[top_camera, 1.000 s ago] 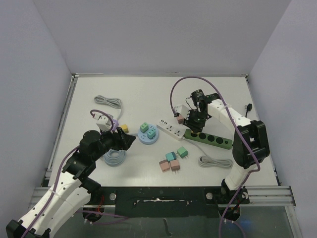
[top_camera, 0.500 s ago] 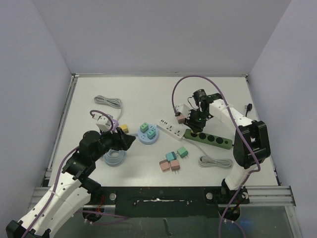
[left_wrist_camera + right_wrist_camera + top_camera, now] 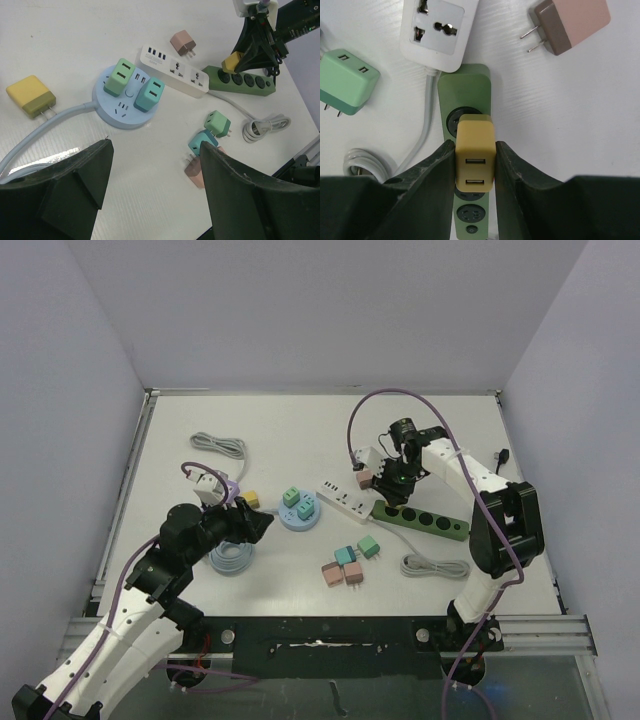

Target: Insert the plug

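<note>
- White power strip [image 3: 346, 502] lying at a slant mid-worktop [image 3: 300, 430].
- Round pale-blue socket hub [image 3: 120, 112] with a green plug [image 3: 119, 76] and a teal plug [image 3: 149, 94] seated in it, side by side.
- Yellow plug with an olive end [image 3: 31, 95] lying flat beside the hub's cable.
- Pink plug [image 3: 182, 42] lying just beyond the white strip.
- Loose cluster: green [image 3: 368, 546], teal [image 3: 345, 555], and two pink plugs [image 3: 342, 573].
- Grey coiled cable [image 3: 434, 566] near the cluster; another grey cable [image 3: 220, 447] at far left.

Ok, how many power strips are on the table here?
4. A round blue strip left of centre carrying two plugs, a white strip just right of it, and a green strip beyond that, under the right gripper. A purple one is partly hidden behind the left gripper.
</note>
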Action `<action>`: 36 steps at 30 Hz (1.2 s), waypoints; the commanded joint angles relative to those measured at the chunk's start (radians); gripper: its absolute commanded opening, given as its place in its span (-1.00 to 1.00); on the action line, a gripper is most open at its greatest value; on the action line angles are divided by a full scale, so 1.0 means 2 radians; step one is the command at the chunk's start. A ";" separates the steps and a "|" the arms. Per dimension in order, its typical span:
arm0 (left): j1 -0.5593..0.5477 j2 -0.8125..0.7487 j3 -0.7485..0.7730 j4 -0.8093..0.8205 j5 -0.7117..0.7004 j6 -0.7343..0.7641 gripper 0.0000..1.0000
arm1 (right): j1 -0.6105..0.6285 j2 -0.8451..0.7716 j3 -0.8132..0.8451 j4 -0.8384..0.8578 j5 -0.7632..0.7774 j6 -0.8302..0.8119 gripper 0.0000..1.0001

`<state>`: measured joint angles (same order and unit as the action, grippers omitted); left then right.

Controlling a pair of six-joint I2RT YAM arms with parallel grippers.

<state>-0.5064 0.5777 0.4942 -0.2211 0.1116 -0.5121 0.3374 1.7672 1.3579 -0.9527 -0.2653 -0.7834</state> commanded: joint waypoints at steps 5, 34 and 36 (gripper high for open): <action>0.002 -0.011 0.003 0.027 -0.005 0.002 0.35 | -0.011 -0.001 0.011 0.061 0.002 0.014 -0.94; 0.002 -0.014 0.006 0.028 -0.008 0.015 0.36 | -0.018 0.059 -0.156 0.113 0.081 -0.068 -1.00; 0.003 -0.014 0.006 0.028 -0.007 0.015 0.35 | -0.018 0.067 -0.151 0.108 0.075 -0.067 -1.00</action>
<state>-0.5068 0.5556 0.4938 -0.2211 0.1047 -0.5064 0.3214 1.7103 1.1656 -0.7761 -0.2810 -0.8608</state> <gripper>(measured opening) 0.677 0.316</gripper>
